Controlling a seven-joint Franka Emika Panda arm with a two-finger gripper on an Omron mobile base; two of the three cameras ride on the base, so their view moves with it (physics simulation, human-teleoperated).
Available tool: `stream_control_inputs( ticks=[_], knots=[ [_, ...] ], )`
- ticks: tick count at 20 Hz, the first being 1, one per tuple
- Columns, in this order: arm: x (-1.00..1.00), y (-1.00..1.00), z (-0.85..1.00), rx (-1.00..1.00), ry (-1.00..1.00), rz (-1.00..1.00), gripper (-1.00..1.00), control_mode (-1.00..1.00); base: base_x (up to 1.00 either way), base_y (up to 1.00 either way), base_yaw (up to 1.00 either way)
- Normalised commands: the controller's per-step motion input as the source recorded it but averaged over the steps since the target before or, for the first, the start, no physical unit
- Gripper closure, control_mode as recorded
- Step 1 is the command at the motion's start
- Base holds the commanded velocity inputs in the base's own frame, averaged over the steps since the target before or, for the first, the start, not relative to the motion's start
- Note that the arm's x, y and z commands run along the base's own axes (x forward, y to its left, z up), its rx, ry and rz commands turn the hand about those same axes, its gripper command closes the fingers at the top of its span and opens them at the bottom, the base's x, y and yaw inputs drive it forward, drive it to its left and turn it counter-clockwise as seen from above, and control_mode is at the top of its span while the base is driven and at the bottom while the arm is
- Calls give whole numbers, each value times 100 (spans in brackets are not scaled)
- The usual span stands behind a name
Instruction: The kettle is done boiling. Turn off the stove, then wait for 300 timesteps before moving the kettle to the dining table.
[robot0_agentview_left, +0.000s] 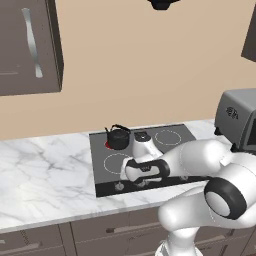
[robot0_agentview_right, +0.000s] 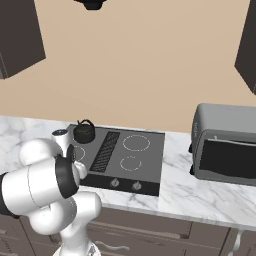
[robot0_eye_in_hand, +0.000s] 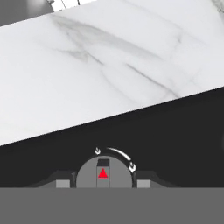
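Note:
The black kettle (robot0_agentview_left: 118, 138) (robot0_agentview_right: 84, 132) stands on the rear left burner of the stove (robot0_agentview_left: 170, 137) (robot0_agentview_right: 135, 150), and a red glow shows under its left side. My arm bends down over the stove's front strip. My gripper (robot0_agentview_left: 139, 183) (robot0_eye_in_hand: 103, 183) sits low at the row of knobs. In the hand view a round grey knob (robot0_eye_in_hand: 103, 173) with a red triangle lies between my two fingers (robot0_eye_in_hand: 62, 183), which stand open on either side of it. The dining table is out of view.
A grey toaster oven (robot0_agentview_left: 239, 120) (robot0_agentview_right: 227, 145) stands on the marble counter (robot0_agentview_left: 45, 170) (robot0_eye_in_hand: 109, 65) right of the stove. Dark wall cabinets (robot0_agentview_left: 30, 45) hang above on the left. Two more knobs (robot0_agentview_right: 114, 183) show on the stove's front right.

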Motion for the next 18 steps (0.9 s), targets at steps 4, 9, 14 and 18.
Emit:
stream_control_inputs(
  ticks=[4, 9, 14, 18],
  knots=[
    [-4, 0, -3, 0, 0, -23, 100, -100, 0, 0, 0],
    [-6, 0, 0, 0, 0, -25, 100, -100, 0, 0, 0],
    [-7, 0, 0, 0, 0, -26, 100, -100, 0, 0, 0],
    [-4, 0, 0, 1, 0, -28, 100, -100, 0, 0, 0]
  ],
)
